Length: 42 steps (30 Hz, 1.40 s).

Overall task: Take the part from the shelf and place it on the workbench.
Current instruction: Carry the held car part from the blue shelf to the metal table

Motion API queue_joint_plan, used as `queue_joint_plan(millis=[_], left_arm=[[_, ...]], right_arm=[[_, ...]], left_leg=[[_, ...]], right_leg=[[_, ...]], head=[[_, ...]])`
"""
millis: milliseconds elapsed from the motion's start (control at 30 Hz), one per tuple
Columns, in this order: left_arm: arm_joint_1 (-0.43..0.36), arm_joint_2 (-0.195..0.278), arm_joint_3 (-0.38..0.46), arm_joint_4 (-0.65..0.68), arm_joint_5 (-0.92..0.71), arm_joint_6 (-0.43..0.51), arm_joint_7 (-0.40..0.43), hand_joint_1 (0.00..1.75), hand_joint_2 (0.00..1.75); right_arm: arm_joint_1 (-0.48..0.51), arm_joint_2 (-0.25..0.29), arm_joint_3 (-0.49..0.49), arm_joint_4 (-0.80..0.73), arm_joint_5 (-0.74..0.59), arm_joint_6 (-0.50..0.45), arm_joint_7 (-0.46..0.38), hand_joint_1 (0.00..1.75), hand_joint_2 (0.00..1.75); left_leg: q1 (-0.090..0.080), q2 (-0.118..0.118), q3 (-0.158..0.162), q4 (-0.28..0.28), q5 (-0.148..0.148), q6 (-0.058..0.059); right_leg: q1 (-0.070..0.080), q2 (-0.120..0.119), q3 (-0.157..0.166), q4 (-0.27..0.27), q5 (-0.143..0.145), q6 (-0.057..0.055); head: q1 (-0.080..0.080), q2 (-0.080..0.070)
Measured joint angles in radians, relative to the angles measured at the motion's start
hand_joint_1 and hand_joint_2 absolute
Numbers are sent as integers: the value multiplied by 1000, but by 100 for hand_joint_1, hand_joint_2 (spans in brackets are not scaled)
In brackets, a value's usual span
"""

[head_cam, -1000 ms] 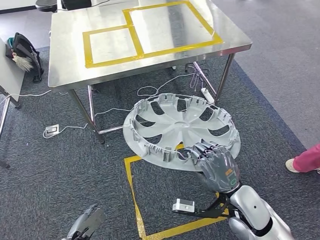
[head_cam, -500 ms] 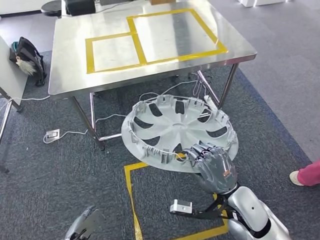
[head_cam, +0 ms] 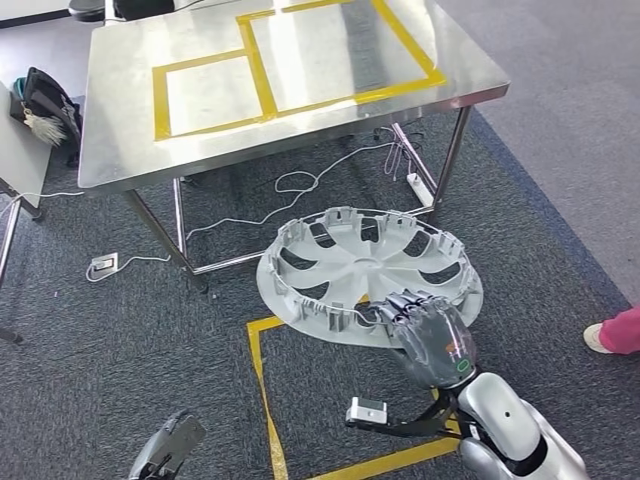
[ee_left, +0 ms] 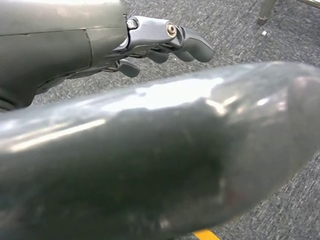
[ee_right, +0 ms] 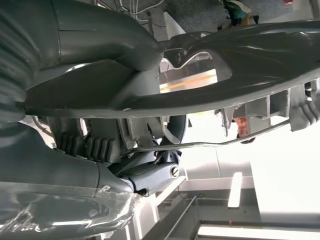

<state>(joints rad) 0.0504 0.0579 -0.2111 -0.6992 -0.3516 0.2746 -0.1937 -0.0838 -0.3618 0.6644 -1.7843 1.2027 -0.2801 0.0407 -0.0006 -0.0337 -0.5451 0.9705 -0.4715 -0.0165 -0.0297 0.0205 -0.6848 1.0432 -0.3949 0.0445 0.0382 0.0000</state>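
Seen from the head camera, the robot's right hand (head_cam: 432, 338) grips the near rim of a large silver wheel cover (head_cam: 370, 272), holding it roughly level in the air above grey carpet and a yellow tape square (head_cam: 260, 380) on the floor. The steel workbench (head_cam: 121, 150), marked with yellow tape rectangles, stands beyond it, well apart from the cover. The left hand (head_cam: 166, 448) hangs low at the picture's lower edge, holding nothing. A black bag (head_cam: 47, 105) sits on the floor beside the bench, cables trail beneath it, and a person's pink trouser leg and shoe (head_cam: 613, 335) show at the right edge. At the left wrist, the left hand's fingers (ee_left: 177, 42) stretch out over the carpet, loosely apart and empty. At the right wrist, the right hand's fingers (ee_right: 94, 145) are clamped on the cover's ribbed rim (ee_right: 241, 50).
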Motion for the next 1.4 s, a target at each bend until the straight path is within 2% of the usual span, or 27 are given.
queue_joint_plan(millis=[67, 100, 133, 200, 267, 300, 367, 400, 433, 467, 533, 600, 667, 733, 767, 800, 833, 933, 967, 1000, 1133, 1167, 1233, 1267, 1300, 1333, 1400], left_arm=[[5, -1, 3, 0, 2, 0, 0, 0, 0], [6, -2, 5, 0, 2, 0, 0, 0, 0], [6, -3, 6, 0, 2, -1, 0, 0, 0], [7, -5, 8, 0, 3, -1, 0, 0, 0], [12, -9, 12, 0, 3, -2, 1, 0, 0], [14, -11, 13, 0, 3, -3, 1, 0, 0], [17, -15, 15, 0, 3, -4, 2, 0, 0], [17, -12, 17, 0, 3, -4, 2, 0, 0], [16, -10, 20, 0, 3, -4, 2, 0, 0], [16, -8, 22, 0, 2, -4, 2, 0, 0], [16, -8, 27, 0, 2, -3, 3, 0, 0], [15, -8, 31, -2, -1, -1, 9, 0, 0], [10, -11, 33, -4, -10, 3, 16, 0, 0], [9, -15, 33, -4, -19, 9, 21, 0, 0], [12, -18, 33, -4, -23, 11, 22, 0, 0], [15, -20, 33, -4, -26, 14, 22, 0, 0], [18, -22, 34, -4, -28, 16, 22, 0, 0], [37, -21, 38, -4, -34, 20, 23, 0, 0], [47, -18, 41, -3, -36, 21, 25, 0, 0], [54, -15, 43, -3, -37, 21, 27, 0, 0], [41, -21, 48, -11, -38, 23, 31, 0, 0], [40, -24, 48, -12, -39, 23, 30, 0, 0], [43, -29, 48, -13, -39, 21, 30, 0, 0], [46, -30, 48, -13, -39, 20, 30, 0, 0], [48, -32, 48, -13, -39, 20, 30, 0, 0], [49, -33, 48, -13, -39, 20, 30, 0, 0], [50, -33, 48, -12, -39, 20, 30, 0, 0]], right_arm=[[8, -8, -5, 0, 1, 0, 1, 175, 175], [10, -10, -8, 0, 1, 0, 1, 175, 175], [10, -13, -10, -1, 2, 0, 2, 175, 175], [9, -17, -15, -1, 4, -1, 3, 175, 175], [13, -21, -22, -1, 10, -2, 6, 175, 175], [16, -23, -26, -2, 12, -3, 8, 175, 175], [21, -27, -31, -4, 15, -3, 10, 175, 175], [21, -28, -33, -5, 15, -3, 11, 175, 175], [22, -28, -35, -7, 16, -4, 11, 175, 175], [23, -29, -38, -9, 18, -5, 12, 175, 175], [28, -30, -45, -13, 21, -8, 13, 175, 175], [36, -32, -52, -16, 23, -9, 14, 175, 175], [48, -36, -60, -22, 25, -10, 14, 175, 175], [62, -41, -68, -26, 30, -14, 14, 175, 175], [70, -45, -72, -26, 34, -16, 15, 175, 175], [78, -49, -76, -26, 37, -18, 15, 175, 175], [85, -53, -80, -26, 41, -20, 16, 175, 175], [103, -64, -94, -24, 53, -21, 19, 175, 175], [107, -68, -98, -22, 57, -21, 21, 175, 175], [107, -70, -103, -24, 60, -21, 22, 175, 175], [86, -85, -132, -46, 65, -23, 24, 175, 175], [79, -87, -137, -49, 66, -23, 24, 175, 175], [69, -91, -145, -50, 70, -24, 26, 175, 175], [67, -94, -149, -51, 72, -25, 27, 175, 175], [66, -97, -152, -51, 74, -25, 27, 175, 175], [66, -102, -156, -52, 74, -25, 28, 175, 175], [66, -111, -164, -54, 76, -23, 28, 175, 175]], left_leg=[[2, 1, 18, -31, 15, 8], [4, 2, 34, -59, 27, 20], [7, 3, 49, -86, 38, 28], [13, 3, 67, -110, 40, 29], [18, 4, 80, -107, 27, 20], [24, 4, 89, -103, 19, 14], [40, 2, 106, -82, -7, -4], [45, 0, 108, -65, -24, -15], [47, 0, 106, -46, -43, -26], [45, -1, 102, -31, -60, -36], [41, -1, 98, -16, -85, -49], [40, 7, 93, 5, -103, -58], [39, 26, 36, 105, -134, -64], [38, 37, -68, 250, -162, -67], [34, 38, -115, 295, -153, -62], [28, 38, -147, 302, -119, -52], [18, 38, -163, 270, -63, -35], [-41, 23, -144, 39, 159, 55], [-55, 19, -132, -16, 198, 79], [-63, 16, -121, -45, 203, 88], [-52, 15, -93, -45, 139, 75], [-51, 13, -84, -47, 130, 76], [-52, 13, -68, -47, 115, 80], [-53, 13, -60, -47, 109, 81], [-53, 12, -52, -47, 103, 82], [-53, 11, -44, -47, 98, 83], [-54, 6, -31, -45, 89, 81]], right_leg=[[0, -2, 15, -24, 11, 11], [3, -3, 18, -26, 10, 15], [7, -4, 12, -11, -2, 16], [9, -6, -29, 88, -56, 18], [6, -8, -64, 184, -90, 30], [2, -9, -61, 189, -80, 40], [-10, -11, -3, 100, -25, 71], [-16, -9, 30, 53, -17, 87], [-21, -6, 54, 20, -22, 89], [-24, -2, 65, 11, -41, 82], [-30, 1, 65, 19, -70, 45], [-33, 0, 71, 27, -83, 28], [-33, -3, 91, 19, -91, 19], [-29, -4, 123, -9, -97, 16], [-26, -4, 145, -30, -99, 15], [-21, -4, 171, -52, -102, 14], [-16, -2, 200, -77, -104, 13], [-3, 7, 279, -140, -116, 16], [4, 11, 297, -148, -127, 20], [11, 16, 306, -149, -140, 22], [27, 0, 313, -111, -211, 20], [31, -6, 296, -62, -245, 16], [40, -12, 224, 87, -314, 8], [45, -12, 186, 151, -327, 7], [48, -12, 158, 183, -316, 8], [48, -11, 143, 175, -276, 11], [41, -11, 143, 72, -157, 25]], head=[[-2, 0], [1, 0], [3, 0], [11, 0], [11, 0], [11, 0], [11, 0], [18, 0], [26, 0], [28, 0], [19, 0], [5, 0], [-4, 0], [-9, 0], [-10, 0], [-10, 0], [-10, 0], [-12, 0], [-14, 0], [-15, 0], [-16, 0], [-14, 0], [-13, 0], [-13, 0], [-13, 0], [-13, 0], [-13, 0]])
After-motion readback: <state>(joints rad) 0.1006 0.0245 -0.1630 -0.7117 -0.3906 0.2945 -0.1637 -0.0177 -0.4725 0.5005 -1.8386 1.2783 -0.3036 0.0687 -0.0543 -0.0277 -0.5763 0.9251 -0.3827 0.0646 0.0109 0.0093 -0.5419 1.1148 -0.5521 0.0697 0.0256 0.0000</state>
